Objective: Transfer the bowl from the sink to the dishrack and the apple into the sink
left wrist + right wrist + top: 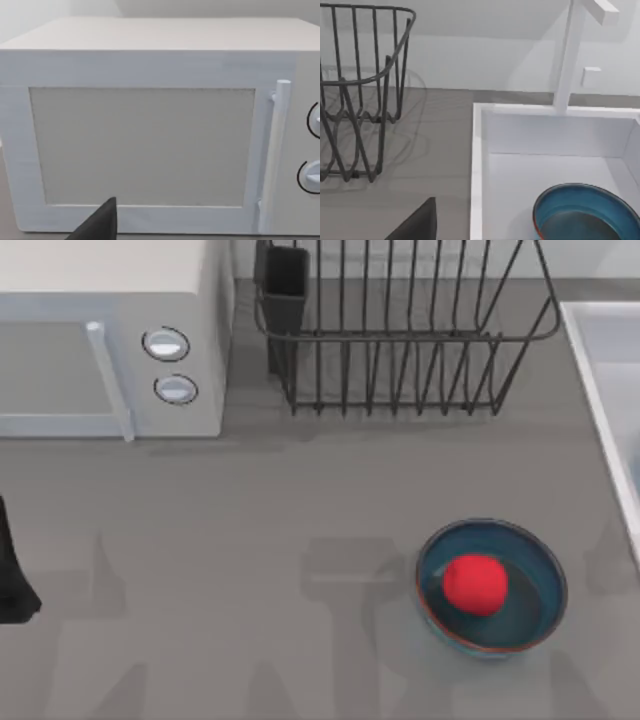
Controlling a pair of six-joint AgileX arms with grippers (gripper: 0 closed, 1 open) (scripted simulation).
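A teal-blue bowl [585,212] with a rust-red rim lies inside the white sink [477,165], seen in the right wrist view. The sink's rim [600,370] runs along the top view's right edge. A second, alike bowl [535,590] stands on the grey counter at the front right, and the red apple [474,584] rests inside it. The dark wire dishrack [400,335] stands at the back centre, and its end [383,125] appears beside the sink. A dark part of my right gripper [420,222] hangs near the sink's rim. My left gripper [15,570] is parked at the left edge.
A white microwave [110,330] fills the back left; its door [150,145] faces my left gripper [100,225]. A black cutlery cup [285,285] sits at the rack's left corner. A white faucet [567,60] rises behind the sink. Open counter lies between microwave and bowl.
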